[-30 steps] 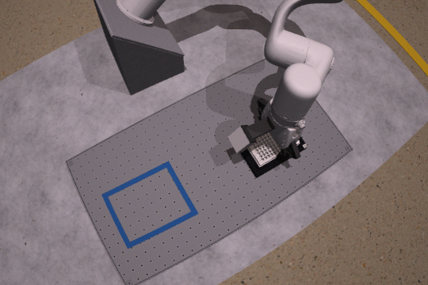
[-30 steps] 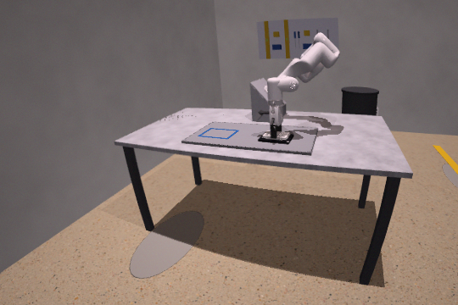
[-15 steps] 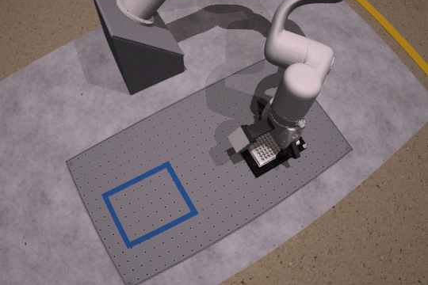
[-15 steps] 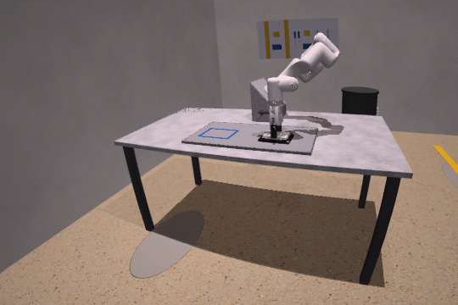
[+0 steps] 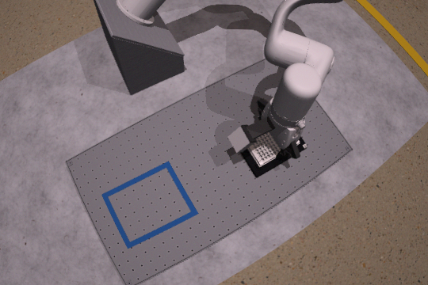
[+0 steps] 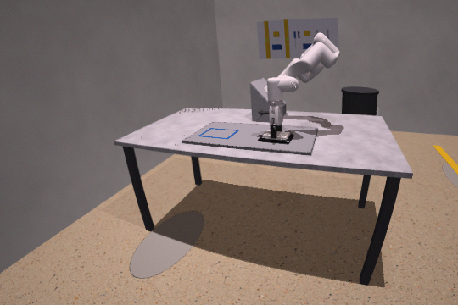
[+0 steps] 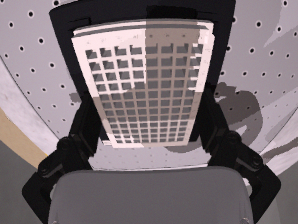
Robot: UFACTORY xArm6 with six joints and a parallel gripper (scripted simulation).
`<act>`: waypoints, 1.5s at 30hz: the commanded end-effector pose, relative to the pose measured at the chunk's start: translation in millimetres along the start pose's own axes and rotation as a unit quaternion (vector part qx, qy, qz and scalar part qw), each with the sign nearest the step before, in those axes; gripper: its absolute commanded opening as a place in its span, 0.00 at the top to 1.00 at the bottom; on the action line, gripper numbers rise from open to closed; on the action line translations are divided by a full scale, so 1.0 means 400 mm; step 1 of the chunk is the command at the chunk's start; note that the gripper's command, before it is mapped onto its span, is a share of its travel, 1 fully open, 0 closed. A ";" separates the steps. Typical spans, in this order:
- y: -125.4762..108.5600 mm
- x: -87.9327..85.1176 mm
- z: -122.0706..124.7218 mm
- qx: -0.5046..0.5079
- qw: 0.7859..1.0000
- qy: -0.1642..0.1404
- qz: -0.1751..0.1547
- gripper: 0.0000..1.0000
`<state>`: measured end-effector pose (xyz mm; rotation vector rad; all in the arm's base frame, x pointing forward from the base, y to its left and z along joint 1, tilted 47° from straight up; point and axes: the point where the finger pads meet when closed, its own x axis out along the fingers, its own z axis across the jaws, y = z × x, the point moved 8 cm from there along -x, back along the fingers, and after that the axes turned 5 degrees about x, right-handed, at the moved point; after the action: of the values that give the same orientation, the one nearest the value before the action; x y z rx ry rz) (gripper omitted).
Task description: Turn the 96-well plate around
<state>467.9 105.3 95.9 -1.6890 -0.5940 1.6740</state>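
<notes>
Gripper [image 7: 148, 137] clamped across the plate [image 7: 143, 83] in the nest [image 7: 63, 23].
Fingers pinch its two long sides at centre frame; its long axis runs up-frame, B1 [image 5: 112, 205] lies lower left.

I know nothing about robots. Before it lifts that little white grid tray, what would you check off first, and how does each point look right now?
1. Gripper shut on the 96-well plate: ok, fingers at both long sides.
2. Plate flat in nest N1: ok.
3. Grip centred on the plate: ok.
4. Cut corner located: cannot tell.
5. Bench spot B1 free of objects: ok.
</notes>
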 end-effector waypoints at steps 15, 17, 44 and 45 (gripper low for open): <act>-0.001 -0.003 -0.002 0.000 1.000 0.002 0.000 1.00; -0.001 -0.003 -0.002 0.000 1.000 0.002 0.000 1.00; -0.001 -0.021 -0.002 0.000 1.000 0.002 0.000 1.00; -0.001 -0.023 -0.002 0.000 1.000 0.002 0.000 1.00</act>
<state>467.6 101.1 99.9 -1.6892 -0.5939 1.6738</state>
